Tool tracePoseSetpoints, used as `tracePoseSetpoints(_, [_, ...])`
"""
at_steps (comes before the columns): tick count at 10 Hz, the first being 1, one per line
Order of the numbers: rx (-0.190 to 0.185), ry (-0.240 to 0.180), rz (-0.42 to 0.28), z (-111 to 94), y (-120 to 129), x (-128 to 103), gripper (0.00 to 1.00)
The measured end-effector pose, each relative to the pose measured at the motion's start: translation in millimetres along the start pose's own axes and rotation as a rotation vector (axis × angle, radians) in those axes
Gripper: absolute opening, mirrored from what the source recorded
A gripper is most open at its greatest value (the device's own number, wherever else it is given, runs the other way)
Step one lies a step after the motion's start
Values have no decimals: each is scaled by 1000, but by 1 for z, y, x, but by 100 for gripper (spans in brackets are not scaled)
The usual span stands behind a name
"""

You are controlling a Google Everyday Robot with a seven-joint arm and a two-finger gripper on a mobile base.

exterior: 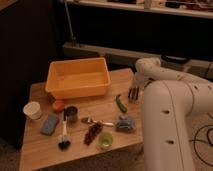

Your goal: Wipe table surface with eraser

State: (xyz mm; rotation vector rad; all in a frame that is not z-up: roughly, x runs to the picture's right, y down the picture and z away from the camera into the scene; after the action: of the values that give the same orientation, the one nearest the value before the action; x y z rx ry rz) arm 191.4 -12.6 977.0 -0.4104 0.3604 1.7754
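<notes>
Wooden and light brown, the table surface (41,152) fills the left and middle of the view in a dim room, its long sides running left to right. The gripper (134,94) hangs over the table's right end, pointing straight down, its tip close to the wood. Whether it is open or closed cannot be told, and nothing can be seen held in it. It is just beside a green vegetable (121,103). The white arm (167,117) rises as a thick column off the right near corner, then bends over at a rounded wrist to drop down to the gripper.

Along the near edge lie a brush (64,136) with its dark head toward the viewer, a dark red cluster (92,133) and a small green cup (105,140). Further in, near the left side and well apart from the gripper, the blue-grey eraser (49,124) lies flat, its long axis slanting from near-left to far-right. In the same band are a dark can (71,114), a spoon (98,122) and a bluish packet (125,124). Behind these stand a white cup (33,110) and an orange ball (58,105). At the far edge sits an orange bin (78,86), with dark shelving (150,30) beyond.
</notes>
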Motion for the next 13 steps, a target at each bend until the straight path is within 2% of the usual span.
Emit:
tracePoseSetpoints(3, [-10,12,-60,8,34,-1,0])
tracePoseSetpoints(5, [-17,26,-105,5,41,14,0])
tracePoseSetpoints(7, [-21,44,-144,-3,41,39,0])
tracePoseSetpoints(9, [-25,66,-172,-12,31,72,0])
tracePoseSetpoints(10, [-25,76,-173,-18,18,86,0])
tracePoseSetpoints(12, [-13,82,-147,-23,-10,96,0])
tracePoseSetpoints(13, [-1,78,-112,-23,-24,92,0])
